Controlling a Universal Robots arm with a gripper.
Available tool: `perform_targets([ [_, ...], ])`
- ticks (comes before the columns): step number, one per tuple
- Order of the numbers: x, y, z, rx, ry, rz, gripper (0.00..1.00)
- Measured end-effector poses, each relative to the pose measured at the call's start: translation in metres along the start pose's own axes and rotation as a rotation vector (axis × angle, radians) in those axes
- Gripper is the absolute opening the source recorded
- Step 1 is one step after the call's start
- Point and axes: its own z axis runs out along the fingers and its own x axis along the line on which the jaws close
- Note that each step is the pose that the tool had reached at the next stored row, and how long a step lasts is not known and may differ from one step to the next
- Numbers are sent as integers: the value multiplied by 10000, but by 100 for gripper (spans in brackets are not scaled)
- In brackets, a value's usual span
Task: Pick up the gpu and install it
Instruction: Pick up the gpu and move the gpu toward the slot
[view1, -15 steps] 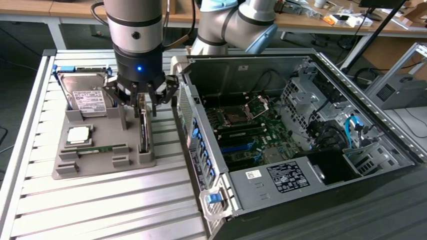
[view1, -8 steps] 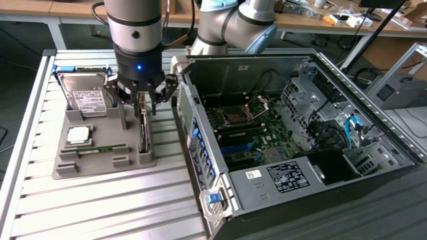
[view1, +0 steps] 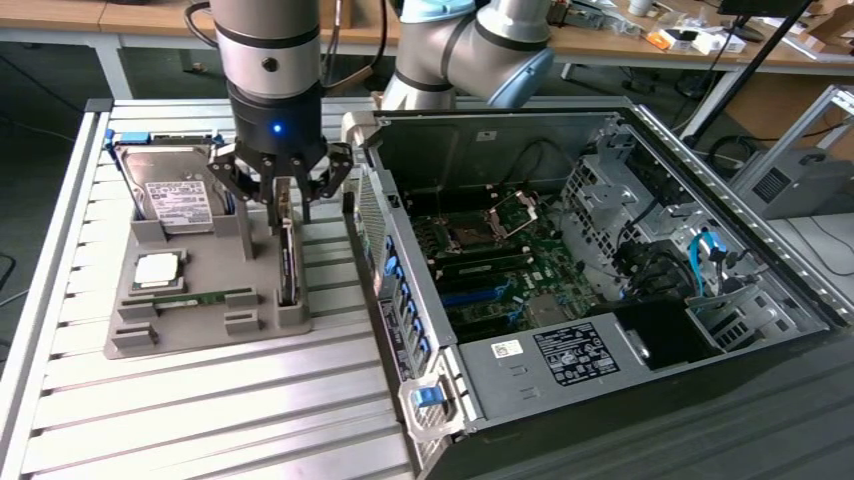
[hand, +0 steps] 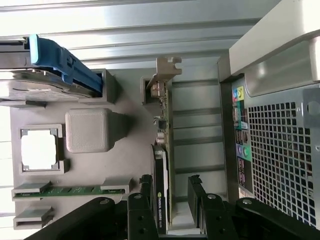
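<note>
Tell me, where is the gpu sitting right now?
In the exterior view's left half, the gpu stands on edge in the grey tray, along its side nearest the computer case, right under the open gripper.

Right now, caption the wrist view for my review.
Open gripper straddles the gpu, standing on edge in its grey tray beside the case.

gpu (view1: 286, 268) not picked up yet, sitting in slot along grey holder's (view1: 200, 335) edge on exterior view's right. Stands upright on long edge, parallel to that edge. Thin dark board, silver bracket (hand: 164, 70) at one end, black cooler (hand: 159, 200) with small white lettering toward other end.
</note>
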Motion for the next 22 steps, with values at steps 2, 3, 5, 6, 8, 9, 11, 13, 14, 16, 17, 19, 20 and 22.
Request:
perform_targets([
  [2, 3, 21, 11, 0, 0, 0, 42],
  [3, 9, 39, 26, 0, 0, 0, 42],
  [5, 23, 60, 51, 0, 0, 1, 42],
  [6, 25, 65, 58, 1, 1, 1, 42],
  [8, 29, 74, 76, -1, 0, 0, 42],
  [9, 31, 76, 84, -1, -1, 0, 42],
  [11, 39, 77, 103, 0, 0, 0, 42],
  [13, 47, 76, 122, -1, 0, -1, 42],
  [14, 51, 75, 130, 0, 1, 0, 42],
  [16, 55, 75, 147, 0, 0, -1, 42],
  [17, 57, 74, 157, 0, -1, 0, 42],
  [19, 58, 73, 178, 0, 0, 0, 42],
  [20, 59, 73, 188, 0, 0, -1, 42],
  [22, 59, 72, 208, 0, 1, 0, 42],
])
